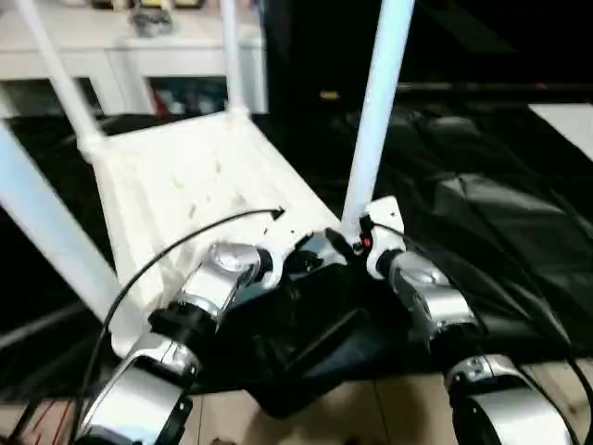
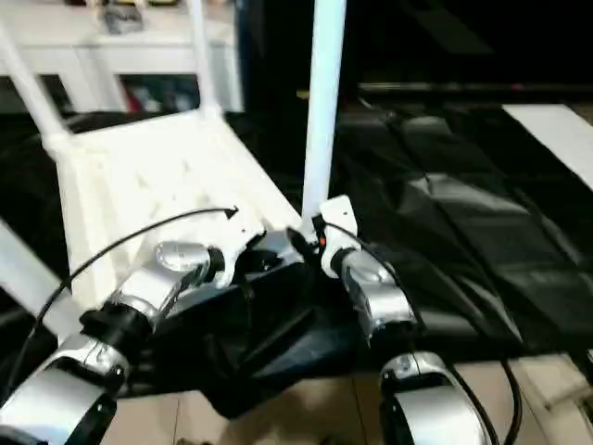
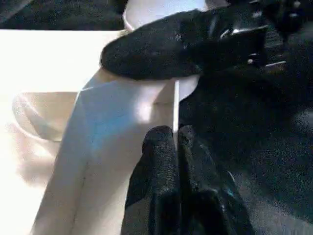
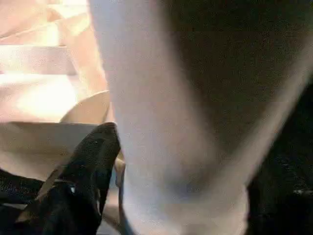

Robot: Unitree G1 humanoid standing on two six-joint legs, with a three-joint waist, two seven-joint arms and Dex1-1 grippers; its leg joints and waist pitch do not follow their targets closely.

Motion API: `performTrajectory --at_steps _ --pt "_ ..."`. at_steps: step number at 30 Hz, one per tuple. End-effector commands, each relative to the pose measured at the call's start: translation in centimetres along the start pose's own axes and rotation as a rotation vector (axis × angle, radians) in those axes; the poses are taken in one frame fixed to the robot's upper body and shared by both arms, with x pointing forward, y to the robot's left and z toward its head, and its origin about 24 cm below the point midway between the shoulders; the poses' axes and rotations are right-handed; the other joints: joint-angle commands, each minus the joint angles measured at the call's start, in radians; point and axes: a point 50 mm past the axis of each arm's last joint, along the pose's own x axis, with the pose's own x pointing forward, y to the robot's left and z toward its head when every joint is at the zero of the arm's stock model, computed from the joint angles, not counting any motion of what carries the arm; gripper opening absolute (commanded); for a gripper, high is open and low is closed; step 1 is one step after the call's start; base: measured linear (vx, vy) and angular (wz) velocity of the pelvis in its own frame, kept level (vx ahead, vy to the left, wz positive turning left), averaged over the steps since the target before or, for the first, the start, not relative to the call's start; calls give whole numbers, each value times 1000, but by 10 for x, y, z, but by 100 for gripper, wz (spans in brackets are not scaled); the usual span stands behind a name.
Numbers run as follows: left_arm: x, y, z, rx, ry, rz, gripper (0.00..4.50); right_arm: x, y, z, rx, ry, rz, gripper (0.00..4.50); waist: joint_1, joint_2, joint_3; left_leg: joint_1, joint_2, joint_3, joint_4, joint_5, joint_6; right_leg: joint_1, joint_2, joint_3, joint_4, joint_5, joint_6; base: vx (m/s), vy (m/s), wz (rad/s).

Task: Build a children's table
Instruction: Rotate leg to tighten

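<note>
The children's table top (image 1: 185,176) lies upside down on a black cloth, ribs facing up. White legs stand in its corner sockets: two at the back (image 1: 56,74) (image 1: 232,56), one at the near left (image 1: 37,222) and one at the near right (image 1: 375,111). My right gripper (image 1: 357,241) is at the base of the near right leg (image 4: 161,122), open, with a black finger (image 4: 88,166) beside the tube. My left gripper (image 3: 173,137) is shut on the thin white rim of the table top, its tips just short of the white socket (image 3: 122,112) of that same corner.
A black cloth (image 1: 482,213) covers the floor under and to the right of the table. A white cabinet (image 1: 120,46) stands behind it. Bare pale floor (image 1: 371,408) shows at the near edge, and a black cable (image 1: 167,250) arcs over my left forearm.
</note>
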Motion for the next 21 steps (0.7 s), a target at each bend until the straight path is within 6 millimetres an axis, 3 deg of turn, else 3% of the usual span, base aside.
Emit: performTrajectory --at_steps 1,2,3,4,5,7,8,11,16,21 --pt "-1 -8 5 63 -36 -114 0 0 13 -2 -38 23 176 397 12 -26 -78 -43 17 -13 -89 -58 35 60 -47 56 -101 -452 -58 101 -25 -13" --pt "-1 -8 5 63 -36 -114 0 0 13 -2 -38 23 176 397 8 -3 -76 -29 17 -7 -92 -122 31 46 -24 52 -84 -262 -137 101 -25 -13" --pt "-4 -7 3 60 -31 -121 0 -2 10 -1 -57 24 198 397 3 -6 -73 -23 16 0 -91 -180 32 38 -18 54 -88 -250 -164 20 -53 9" --pt "-7 -6 1 68 -34 -138 0 -5 8 -1 -81 27 226 397 -2 -12 -66 -8 12 6 -90 -293 28 29 -12 51 -100 -346 -186 37 -45 18" --pt "-16 -4 -3 73 -31 -174 0 -14 4 0 -126 34 315 397 -4 -16 -66 -3 9 8 -88 -325 28 25 -14 51 -106 -393 -184 37 -45 18" --pt "-23 -2 -5 76 -31 -212 0 -22 1 1 -130 35 395 397 -1 -17 -74 -16 13 8 -91 -287 48 38 -17 57 -100 -356 -184 26 -21 7" --pt "-29 -1 -7 78 -26 -237 0 -28 0 1 -128 35 462 397 -2 -20 -73 -20 15 11 -91 -264 58 38 -15 57 -98 -329 -190 0 0 0" --pt "-39 2 -11 103 -9 -292 0 -38 0 1 -146 62 579 397 11 -13 -80 -20 27 19 -85 -186 63 40 -15 60 -84 -227 -227 37 -27 7" --pt "-52 4 -16 108 17 -371 0 -49 2 -2 -178 102 714 397 21 -11 -90 -29 29 25 -74 -74 71 50 -9 57 -55 -16 -284 34 -17 4" --pt "-59 4 -20 116 56 -441 0 -48 5 2 -174 86 727 397 18 -12 -84 -31 29 23 -79 -108 51 53 -12 54 -62 -83 -269 0 0 0"
